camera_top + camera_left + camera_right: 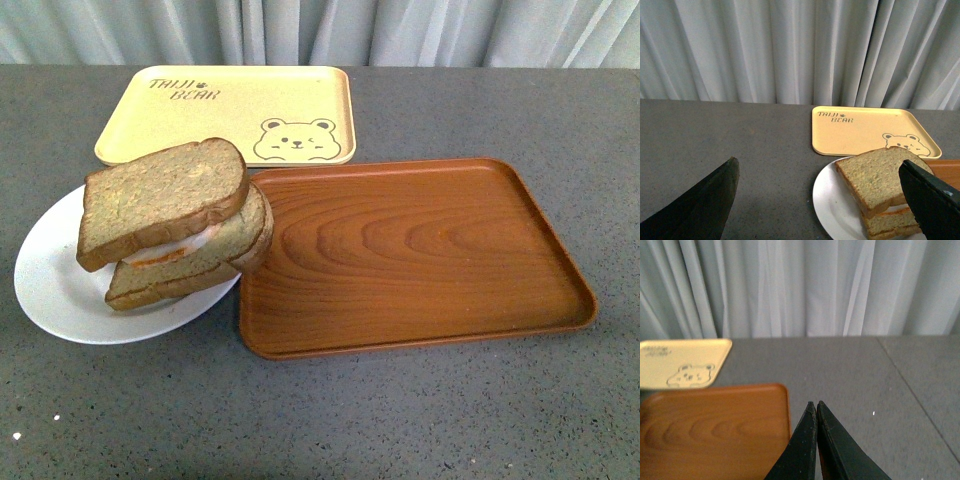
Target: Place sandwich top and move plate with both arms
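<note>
Jaws gape wide on our left gripper, meet on our right gripper, both empty; one plate, sandwich top, yellow tray, brown tray.

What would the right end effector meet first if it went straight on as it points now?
Likely nothing near: beyond the right end effector lies bare grey tabletop, then the white pleated curtain. The brown wood-grain tray sits beside that line; depth is unclear.
</note>
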You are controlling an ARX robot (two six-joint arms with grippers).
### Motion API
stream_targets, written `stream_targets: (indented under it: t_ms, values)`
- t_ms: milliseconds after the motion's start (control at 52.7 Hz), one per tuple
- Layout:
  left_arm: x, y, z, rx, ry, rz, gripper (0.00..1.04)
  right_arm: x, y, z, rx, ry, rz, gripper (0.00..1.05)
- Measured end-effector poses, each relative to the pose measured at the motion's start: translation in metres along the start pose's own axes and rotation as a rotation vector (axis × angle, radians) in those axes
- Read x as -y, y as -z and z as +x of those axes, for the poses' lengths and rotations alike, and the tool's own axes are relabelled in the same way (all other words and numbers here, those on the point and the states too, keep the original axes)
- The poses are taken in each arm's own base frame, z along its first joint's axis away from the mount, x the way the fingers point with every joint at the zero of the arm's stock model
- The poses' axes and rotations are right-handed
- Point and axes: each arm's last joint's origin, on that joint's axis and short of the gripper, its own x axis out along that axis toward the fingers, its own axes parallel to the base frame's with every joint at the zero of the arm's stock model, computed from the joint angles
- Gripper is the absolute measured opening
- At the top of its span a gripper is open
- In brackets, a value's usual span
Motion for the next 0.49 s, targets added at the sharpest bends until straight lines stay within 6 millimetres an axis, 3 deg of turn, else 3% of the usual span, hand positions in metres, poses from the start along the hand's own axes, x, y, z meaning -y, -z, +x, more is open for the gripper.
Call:
stream_targets:
  t_ms: [493]
  values:
    - [0.0000,0.0000,0.0000,0.000,0.000,0.000,0.96,0.0000,0.0008,-0.0082,0.011,-0.002,0.000,0.02]
